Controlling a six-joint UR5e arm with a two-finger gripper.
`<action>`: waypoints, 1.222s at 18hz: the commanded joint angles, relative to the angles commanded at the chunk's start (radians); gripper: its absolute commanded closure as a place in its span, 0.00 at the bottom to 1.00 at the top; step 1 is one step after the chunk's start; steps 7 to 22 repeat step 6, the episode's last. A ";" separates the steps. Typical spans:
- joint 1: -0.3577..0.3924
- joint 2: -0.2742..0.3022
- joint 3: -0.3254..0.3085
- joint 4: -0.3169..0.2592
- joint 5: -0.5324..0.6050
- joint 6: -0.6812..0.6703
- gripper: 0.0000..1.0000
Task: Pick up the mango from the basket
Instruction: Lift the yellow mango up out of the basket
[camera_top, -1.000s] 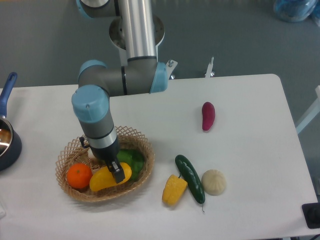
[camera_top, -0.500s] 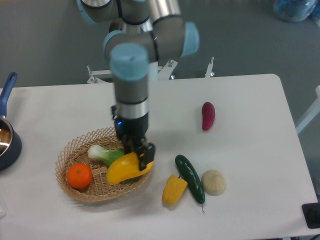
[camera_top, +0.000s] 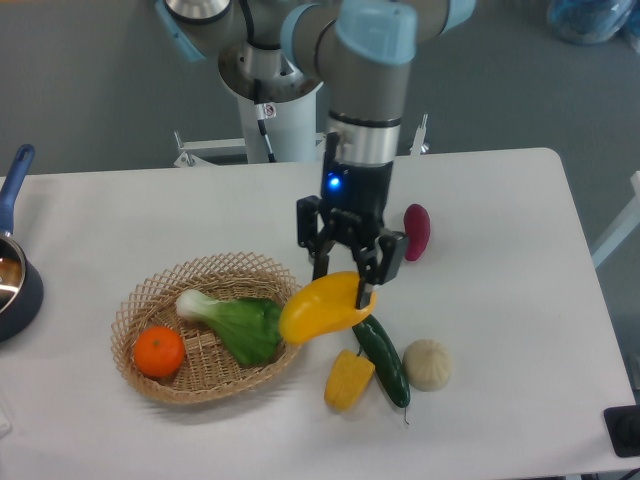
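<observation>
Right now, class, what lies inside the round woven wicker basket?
The wicker basket holds a round orange and a leafy green vegetable. Whatever lies beneath them is covered.

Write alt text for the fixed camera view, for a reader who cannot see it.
A robot pincer holds a yellow mango in the air beside a basket containing an orange and a leafy green. A yellow pepper, a cucumber and other produce lie on the table.

You're looking at a robotics lab test bench: a bare white tabletop (camera_top: 490, 200) on a grey floor (camera_top: 90, 70), an industrial arm (camera_top: 365, 90) bolted to a pedestal behind it, and toy produce laid out like the cucumber (camera_top: 381, 357) and yellow pepper (camera_top: 346, 380).
</observation>
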 joint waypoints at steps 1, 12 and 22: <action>0.003 0.000 0.002 0.002 0.000 0.000 0.45; 0.022 -0.002 0.008 0.002 -0.002 0.003 0.45; 0.022 -0.002 0.008 0.002 -0.002 0.003 0.45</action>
